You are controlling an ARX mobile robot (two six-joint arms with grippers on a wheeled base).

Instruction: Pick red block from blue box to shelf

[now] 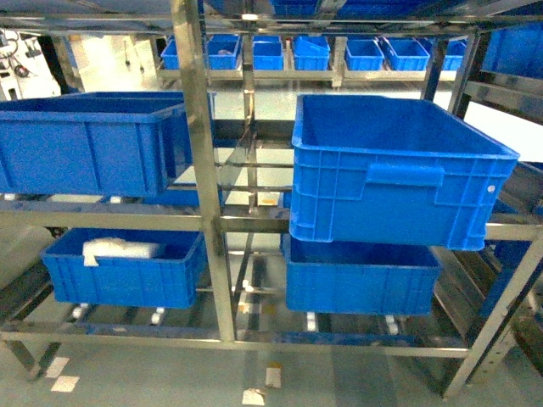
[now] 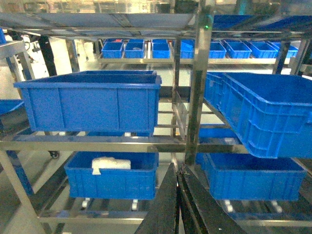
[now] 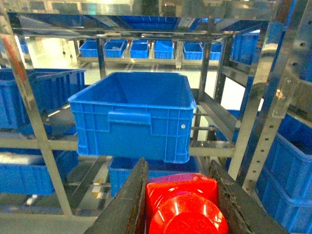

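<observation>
Right gripper [image 3: 183, 204]: clamped on the red block [image 3: 184, 207]; in the right wrist view the two dark fingers [image 3: 127, 204] press its left and right sides, stud facing the camera.
Left gripper [image 2: 178, 204]: fingers together, nothing between them (idle, low in its own wrist view).
Red block: you already hold it, out of the blue box, which shows in no view.
Just ahead: the shelf [image 1: 204, 170], its middle tier carrying a bright blue crate [image 3: 134, 114] that tilts toward you on the right, with another crate [image 1: 85, 144] sitting level on the left.
Below: two more crates on the bottom tier; the left one [image 1: 127, 267] holds a white bundle [image 1: 119, 248].
Far: a second rack with a row of small blue bins [image 1: 314, 52].
Step in hand: carrying the block to the shelf, by my reading about two thirds through.
Doing it well: keep the grip firm and the wrist level, since a glossy block can slip if you ease off early.
Where to aim: pick the landing spot before you advance; I cannot tell from these views whether a flat bare patch exists, as the tiers look like open rails.
Watch: the upright [image 1: 208, 195] in the middle and the tilted crate's near rim; approach between them, and open only once the block rests on something.
</observation>
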